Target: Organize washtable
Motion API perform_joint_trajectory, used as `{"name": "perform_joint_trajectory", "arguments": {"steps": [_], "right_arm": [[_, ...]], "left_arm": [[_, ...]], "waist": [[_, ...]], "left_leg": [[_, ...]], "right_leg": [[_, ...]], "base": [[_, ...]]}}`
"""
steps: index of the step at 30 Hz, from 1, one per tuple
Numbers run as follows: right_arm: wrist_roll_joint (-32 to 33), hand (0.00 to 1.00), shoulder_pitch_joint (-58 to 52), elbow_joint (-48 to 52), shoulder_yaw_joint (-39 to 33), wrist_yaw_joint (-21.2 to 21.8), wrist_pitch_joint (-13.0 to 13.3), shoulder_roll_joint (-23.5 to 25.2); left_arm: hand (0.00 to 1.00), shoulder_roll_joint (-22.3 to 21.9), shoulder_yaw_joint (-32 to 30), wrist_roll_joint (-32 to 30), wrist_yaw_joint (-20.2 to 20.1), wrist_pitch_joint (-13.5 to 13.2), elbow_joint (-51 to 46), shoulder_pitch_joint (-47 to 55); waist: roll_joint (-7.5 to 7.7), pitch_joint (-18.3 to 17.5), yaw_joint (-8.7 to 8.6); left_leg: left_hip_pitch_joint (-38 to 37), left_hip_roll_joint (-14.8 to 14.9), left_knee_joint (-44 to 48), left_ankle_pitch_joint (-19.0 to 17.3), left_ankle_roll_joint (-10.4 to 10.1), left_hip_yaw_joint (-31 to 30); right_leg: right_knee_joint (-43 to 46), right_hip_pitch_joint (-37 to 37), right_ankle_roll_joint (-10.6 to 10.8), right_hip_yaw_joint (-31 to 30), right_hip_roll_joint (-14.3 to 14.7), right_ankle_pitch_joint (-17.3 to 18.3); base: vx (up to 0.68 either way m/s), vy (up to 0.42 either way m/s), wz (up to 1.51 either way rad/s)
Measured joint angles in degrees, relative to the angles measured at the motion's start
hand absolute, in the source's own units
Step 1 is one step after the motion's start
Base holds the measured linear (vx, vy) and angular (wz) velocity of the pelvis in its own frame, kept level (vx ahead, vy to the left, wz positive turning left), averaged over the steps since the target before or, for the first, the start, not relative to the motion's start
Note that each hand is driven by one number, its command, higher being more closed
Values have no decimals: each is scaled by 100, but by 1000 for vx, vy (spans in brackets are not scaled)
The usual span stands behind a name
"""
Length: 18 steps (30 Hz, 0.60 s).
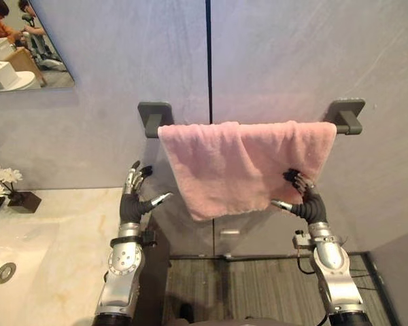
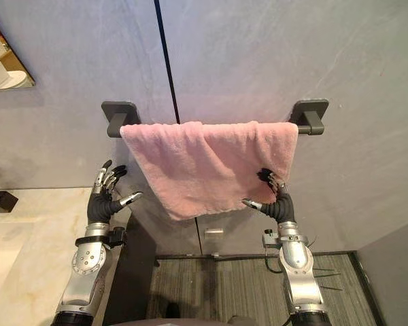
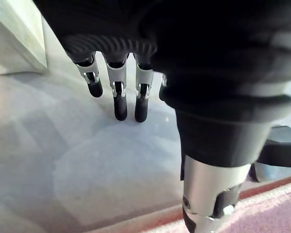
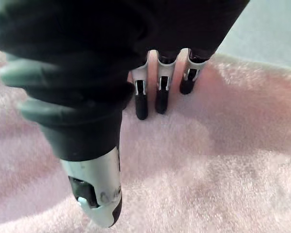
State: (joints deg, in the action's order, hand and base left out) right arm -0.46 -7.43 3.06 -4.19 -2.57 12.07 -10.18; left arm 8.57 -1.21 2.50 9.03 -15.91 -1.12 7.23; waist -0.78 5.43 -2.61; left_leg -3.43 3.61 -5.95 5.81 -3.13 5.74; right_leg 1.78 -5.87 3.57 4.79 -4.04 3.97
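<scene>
Your left robot hand point(image 1: 131, 198) hovers spread and empty by the marble surface's point(image 1: 54, 238) edge, just beside the pink towel point(image 1: 248, 163) hanging crookedly over the towel bar point(image 1: 154, 117). The towel looks soft, light and limp, so pinch its lower hem. Your right robot hand point(image 1: 301, 197) is also spread, with its fingers point(image 4: 141, 104) at the towel's lower right.

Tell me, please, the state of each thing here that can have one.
pink towel: draped over the bar, lower hem slanted.
towel bar: mounted, carrying the towel.
left hand: open, beside the towel's left edge.
right hand: open, fingertips against the towel's lower right.
flower pot: upright on the countertop.
</scene>
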Motion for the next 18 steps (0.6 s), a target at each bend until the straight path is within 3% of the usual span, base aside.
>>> {"name": "perform_joint_trajectory", "arguments": {"steps": [13, 18], "right_arm": [[205, 0, -879, 297, -828, -61, 111, 541], [-140, 0, -1037, -267, -1010, -103, 105, 504]], "left_arm": [[0, -252, -400, -102, -27, 47, 229, 570], [0, -278, -386, -104, -282, 89, 931, 652]], "waist": [[64, 12, -124], [69, 6, -166]], "left_leg": [[-23, 7, 0, -3, -1, 78], [-42, 22, 0, -4, -2, 91]], "right_leg": [[-59, -1, 21, -30, -4, -41], [-72, -24, 22, -43, 6, -52]], "base": [[-19, 1, -2], [-2, -1, -1]]}}
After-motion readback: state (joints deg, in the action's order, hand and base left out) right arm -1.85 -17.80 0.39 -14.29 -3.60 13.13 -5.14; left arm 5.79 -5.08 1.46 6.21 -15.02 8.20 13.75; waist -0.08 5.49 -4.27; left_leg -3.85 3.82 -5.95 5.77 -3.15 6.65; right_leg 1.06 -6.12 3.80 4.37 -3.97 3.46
